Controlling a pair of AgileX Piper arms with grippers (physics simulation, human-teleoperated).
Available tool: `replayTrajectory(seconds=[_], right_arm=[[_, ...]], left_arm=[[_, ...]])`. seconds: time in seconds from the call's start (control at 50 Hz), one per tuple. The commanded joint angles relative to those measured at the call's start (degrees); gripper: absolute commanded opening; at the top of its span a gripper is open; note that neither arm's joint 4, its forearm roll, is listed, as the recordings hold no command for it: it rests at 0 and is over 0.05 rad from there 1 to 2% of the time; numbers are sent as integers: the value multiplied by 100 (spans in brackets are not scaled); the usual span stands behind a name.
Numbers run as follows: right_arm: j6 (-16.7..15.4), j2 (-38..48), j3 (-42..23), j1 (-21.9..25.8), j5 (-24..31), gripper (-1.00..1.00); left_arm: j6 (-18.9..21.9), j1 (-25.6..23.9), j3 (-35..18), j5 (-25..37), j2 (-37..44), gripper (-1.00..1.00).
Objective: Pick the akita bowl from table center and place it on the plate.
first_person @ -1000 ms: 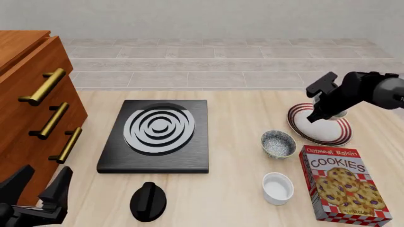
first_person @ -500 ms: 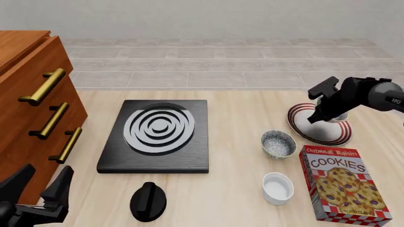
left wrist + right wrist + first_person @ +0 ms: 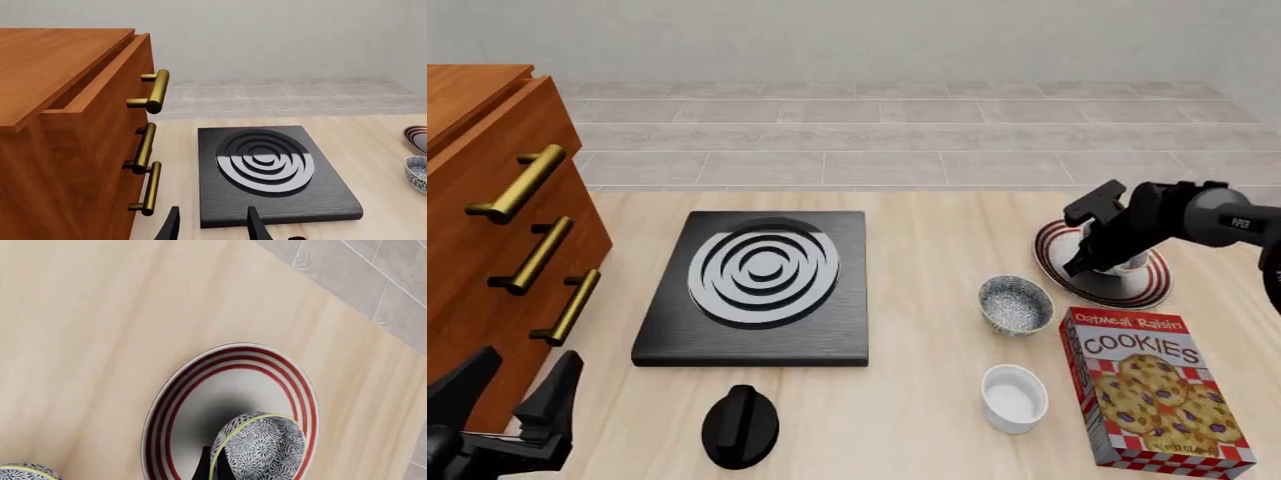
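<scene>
My right gripper (image 3: 1098,262) is shut on the rim of the akita bowl (image 3: 1136,264), holding it low over the plate (image 3: 1052,255) at the right of the table. In the right wrist view the dark fingers (image 3: 205,466) pinch the akita bowl (image 3: 263,447), whose patterned side and yellow-green rim show above the red-striped plate (image 3: 220,385). Whether the bowl touches the plate I cannot tell. My left gripper (image 3: 510,415) stands open with nothing in it at the front left, and its fingers (image 3: 253,225) show in the left wrist view.
A look-alike bowl (image 3: 1016,303) sits on the table left of the plate. In front of it stand a white ramekin (image 3: 1014,397) and a cookies box (image 3: 1154,390). A black stove plate (image 3: 761,285) and its knob (image 3: 739,425) lie mid-left. A wooden drawer cabinet (image 3: 494,230) fills the left edge.
My right gripper has come down and a little left with the bowl, closer to the plate. The left gripper has barely moved.
</scene>
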Motion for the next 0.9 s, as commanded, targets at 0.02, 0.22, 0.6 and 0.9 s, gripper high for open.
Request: replayTrajectory(seconds=[0.02,0.22,0.6,0.9], right_arm=[[46,56,140,27,-102,-100],[-26,54,292,2,-184,-100],[-261,-279,198,26,102,100],[-483,-968,173,-81,658,100]], left_arm=[[3,-5,0,-29,34,100],[6,-30,0,-31,50,100],[-10,-76,0,10,10,100],[-64,-76,0,102,-107,100]])
